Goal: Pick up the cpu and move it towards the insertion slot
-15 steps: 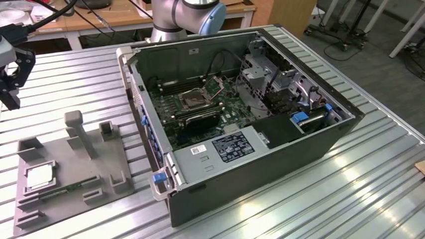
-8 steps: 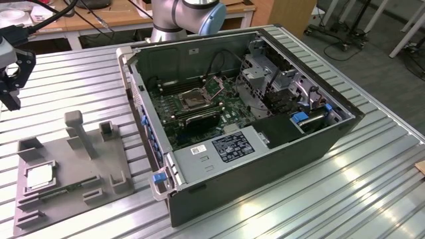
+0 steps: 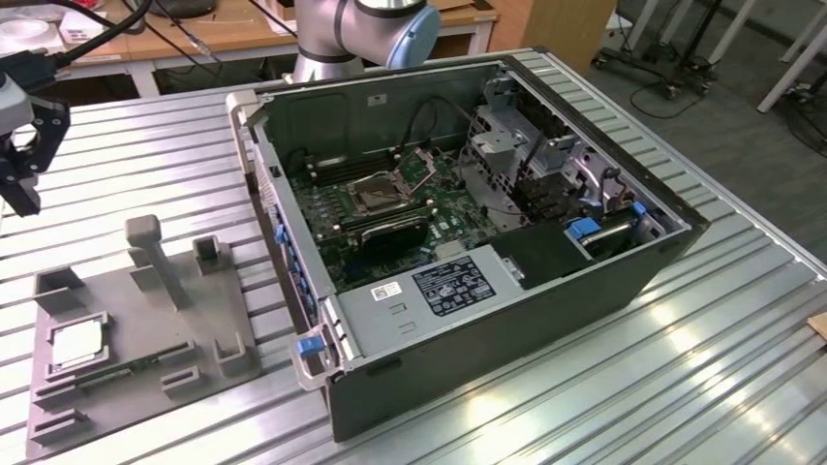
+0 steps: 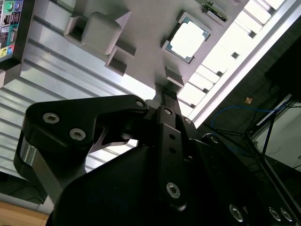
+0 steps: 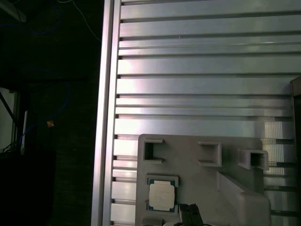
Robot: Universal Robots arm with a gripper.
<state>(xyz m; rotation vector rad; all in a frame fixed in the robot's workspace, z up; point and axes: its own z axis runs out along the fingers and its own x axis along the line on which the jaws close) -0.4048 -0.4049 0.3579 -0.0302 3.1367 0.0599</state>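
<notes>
One cpu (image 4: 188,40) seated in tray (image 4: 141,23) near table edge (image 5: 108,117), gripper (image 4: 166,89) well above

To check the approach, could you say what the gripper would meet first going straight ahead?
The gripper would probably meet the grey tray, just beside the cpu; depth is unclear.

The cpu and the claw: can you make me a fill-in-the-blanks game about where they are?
1. The cpu lies in a pocket of the grey ____.
2. The insertion slot sits inside the open computer ____.
3. In the exterior view, the claw hangs toward the view's ____, apart from the cpu.
Missing words: tray; case; left.
</notes>
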